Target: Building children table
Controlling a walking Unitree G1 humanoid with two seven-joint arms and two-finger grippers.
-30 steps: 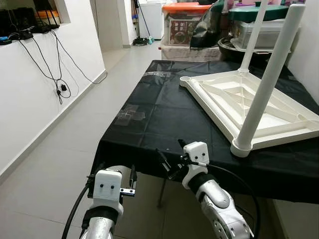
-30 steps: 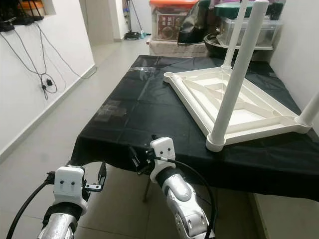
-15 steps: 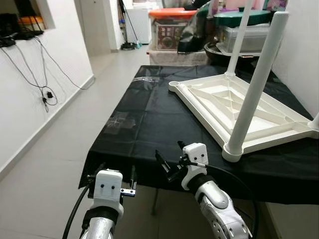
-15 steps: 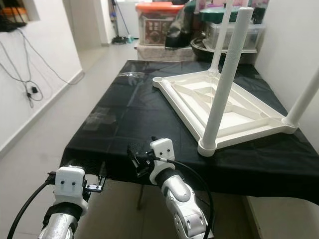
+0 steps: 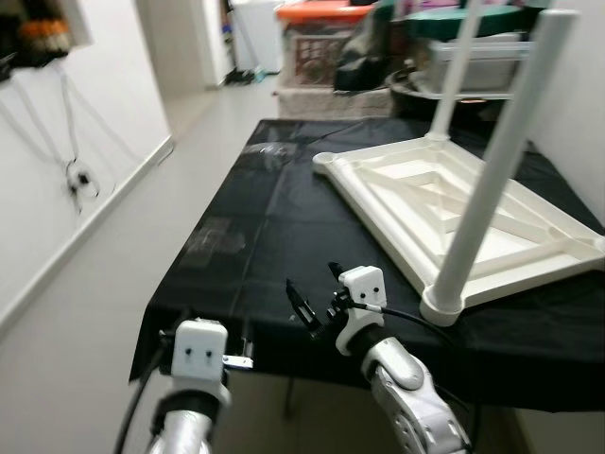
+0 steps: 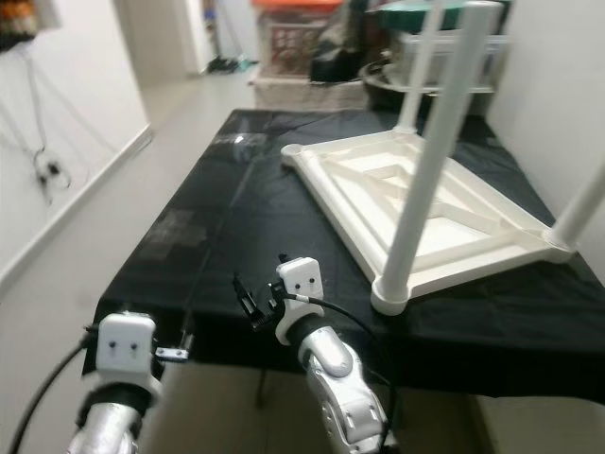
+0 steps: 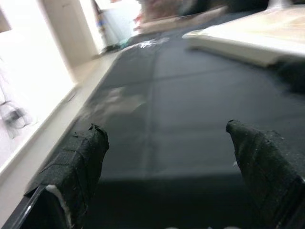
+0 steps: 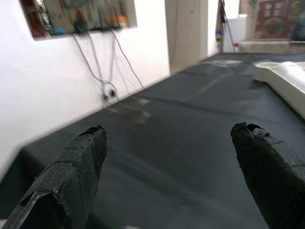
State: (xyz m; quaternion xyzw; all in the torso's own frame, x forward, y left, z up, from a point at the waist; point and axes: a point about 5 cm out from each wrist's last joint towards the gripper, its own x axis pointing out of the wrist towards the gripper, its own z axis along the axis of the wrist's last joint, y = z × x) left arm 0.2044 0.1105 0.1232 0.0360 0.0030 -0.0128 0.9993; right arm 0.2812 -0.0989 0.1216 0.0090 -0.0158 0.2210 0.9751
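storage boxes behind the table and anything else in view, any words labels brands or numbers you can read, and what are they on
No text can be read anywhere.
Storage box with the orange lid: a printed picture or label on its front, too blurred to read.
Upside-down white children's table: plain, no lettering visible.
Black table cover: only pale, unlettered patches.
Left gripper and right gripper: open and empty; no markings visible.

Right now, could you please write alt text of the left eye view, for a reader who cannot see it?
A white children's table lies upside down on a black tablecloth, with white legs standing up. Near the cloth's front edge, the right gripper is raised over it with fingers open, and the left gripper is lower, at the edge. The view is slightly blurred.
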